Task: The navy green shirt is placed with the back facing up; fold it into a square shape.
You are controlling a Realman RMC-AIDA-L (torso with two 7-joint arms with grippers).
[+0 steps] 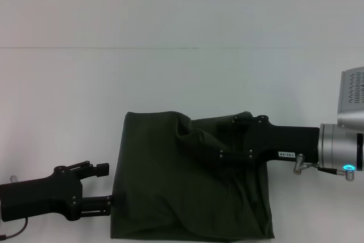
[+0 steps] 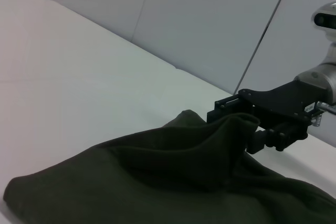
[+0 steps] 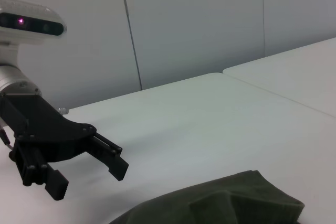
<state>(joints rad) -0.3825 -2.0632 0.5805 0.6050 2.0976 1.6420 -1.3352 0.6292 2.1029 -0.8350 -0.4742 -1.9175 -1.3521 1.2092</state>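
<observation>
The work goes on over a plain white table [image 1: 57, 112] whose top meets a pale wall [image 1: 182, 4] of flat panels, their thin vertical seams showing in both wrist views; a faint joint line also runs across the tabletop where two slabs meet. On the left, the left gripper [image 1: 105, 185] rests low over the table with its two black fingers [image 3: 113, 163] spread apart and nothing between them, the lower fingertip reaching right to the shirt's left edge. Just beyond those fingertips lies the navy green shirt [image 1: 187, 203], a dark olive mass folded into a rough block on the near part of the table, its plain side up and its upper portion rumpled and lifted into a ridge. Over that ridge, from the right side, reaches the right gripper [image 1: 219, 143], its black body lying across the cloth with a fold of the shirt gathered up against its fingertips; from the left wrist view the fabric rises between the open jaws, not yet pinched there. A small white label [image 1: 286, 154] sits on the right gripper's housing, its print too small to read, and a blue light [image 1: 348, 168] glows on the silver wrist behind it.
</observation>
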